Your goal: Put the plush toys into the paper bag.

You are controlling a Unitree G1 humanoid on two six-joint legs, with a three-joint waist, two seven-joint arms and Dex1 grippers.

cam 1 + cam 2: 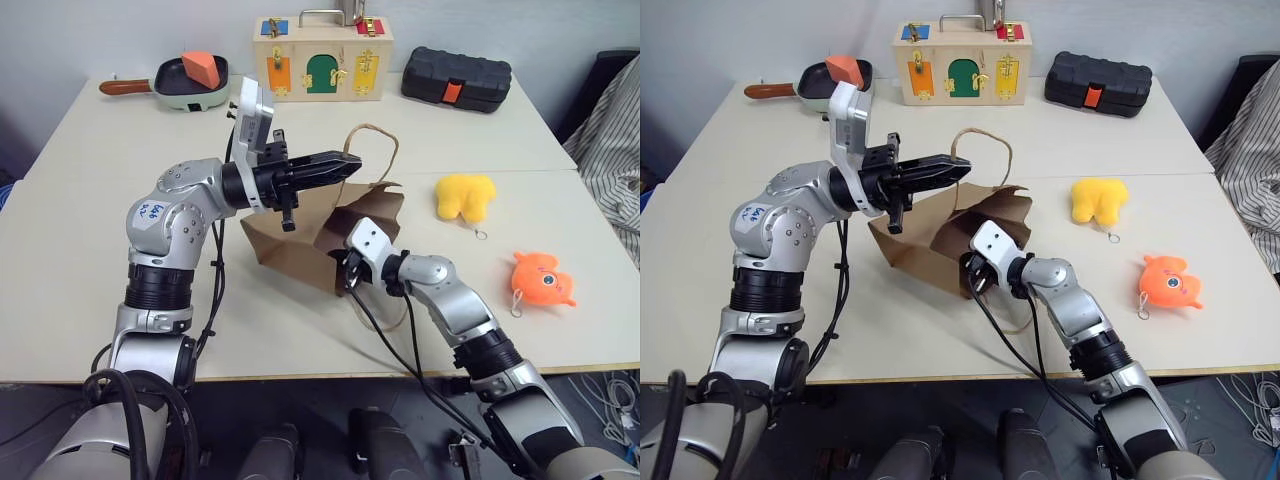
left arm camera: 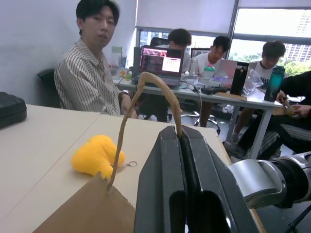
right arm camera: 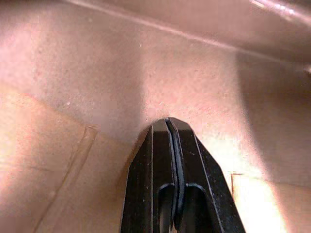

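Near the tabletop's middle, the left hand (image 1: 345, 160) pinches a cord handle (image 2: 146, 92) of the paper bag (image 1: 290, 245), lifting its mouth, while the right hand (image 3: 167, 124), fingers pressed together, reaches inside. The yellow plush toy (image 1: 466, 195) and orange plush toy (image 1: 540, 278) lie toward the right edge.

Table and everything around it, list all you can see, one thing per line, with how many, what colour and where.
paper bag: one, brown, lying at the table's middle, mouth toward the toys
plush toys: two, yellow and orange, on the table right of the bag
wooden box: one, coloured doors, far edge
black case: one, right of the box
pan: one, pale green, far left, holding an orange block
people: several, seated beyond the table
left hand: shut on the paper bag's cord handle, raised
right hand: shut, empty, inside the bag's mouth
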